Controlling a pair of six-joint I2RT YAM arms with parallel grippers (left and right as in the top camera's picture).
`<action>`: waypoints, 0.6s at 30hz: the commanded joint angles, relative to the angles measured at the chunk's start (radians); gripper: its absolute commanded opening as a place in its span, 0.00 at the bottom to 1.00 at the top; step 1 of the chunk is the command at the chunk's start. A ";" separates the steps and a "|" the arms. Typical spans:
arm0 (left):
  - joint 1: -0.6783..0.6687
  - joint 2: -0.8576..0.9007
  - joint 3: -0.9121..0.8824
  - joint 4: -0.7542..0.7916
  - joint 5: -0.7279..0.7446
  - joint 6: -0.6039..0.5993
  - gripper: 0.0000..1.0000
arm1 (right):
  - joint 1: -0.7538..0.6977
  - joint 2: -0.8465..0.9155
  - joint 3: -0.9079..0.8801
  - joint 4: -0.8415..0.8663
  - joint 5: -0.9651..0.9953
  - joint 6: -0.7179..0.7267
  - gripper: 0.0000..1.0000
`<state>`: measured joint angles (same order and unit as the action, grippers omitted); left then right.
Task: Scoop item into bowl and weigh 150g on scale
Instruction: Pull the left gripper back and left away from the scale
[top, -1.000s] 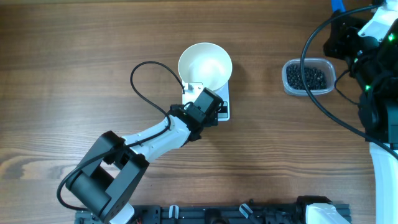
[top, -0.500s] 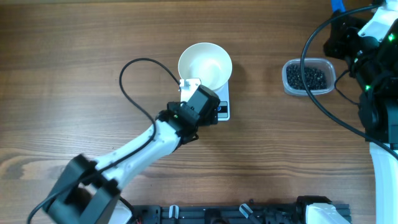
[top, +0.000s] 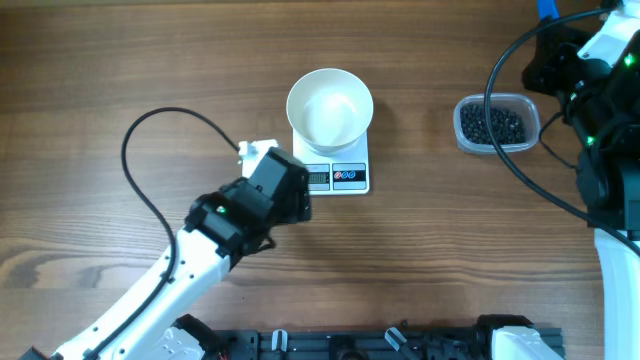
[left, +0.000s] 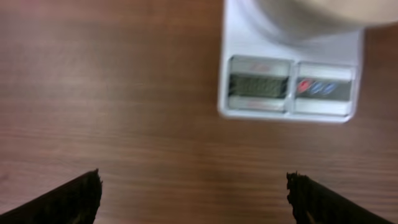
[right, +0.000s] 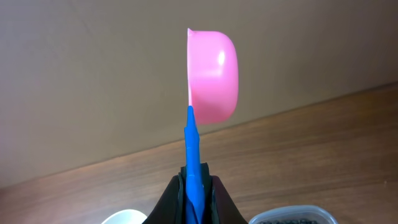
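- Overhead view shows the tiny round black beads lying in a clear rounded-rectangular plastic tub, close by the right pincer on its left side. No beads show anywhere else on the brown wooden table.
- From the right wrist view, the right pincer is clamped tight on the blue handle of a plastic scoop. Its pink cup stands beyond the fingertips, turned on its side. No beads are visible in the cup, and the plastic tub peeps in just to the right of the pincer.
- A round plain white bowl sits on a small white rectangular digital scale, well apart from the right pincer on its left side. The inside of the white bowl looks bare.
- Seen from the left wrist view, the left pincer hangs over bare wood with its jaws spread wide and nothing between them. The white scale lies just ahead of it and a little to its right. The grey display is too blurred to read.
- By these pictures the setting-up looks done: the bowl is on the scale and the scoop is in hand.
- All of the scooping seems left to do: dipping into the tub, carrying beads to the bowl, and repeating until the scale shows the target weight.
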<state>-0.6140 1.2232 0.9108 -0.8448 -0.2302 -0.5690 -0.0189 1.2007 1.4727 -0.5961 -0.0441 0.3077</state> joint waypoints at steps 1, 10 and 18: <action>0.063 -0.012 0.000 -0.032 0.138 0.138 1.00 | -0.002 0.007 0.027 0.004 0.029 -0.020 0.04; 0.320 -0.011 0.000 -0.016 0.315 0.222 1.00 | -0.002 0.008 0.027 0.006 0.090 -0.047 0.04; 0.434 -0.011 0.000 0.026 0.315 0.222 1.00 | -0.002 0.024 0.027 0.006 0.164 -0.088 0.04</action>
<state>-0.2012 1.2228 0.9096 -0.8364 0.0593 -0.3733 -0.0189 1.2102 1.4727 -0.5949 0.0723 0.2691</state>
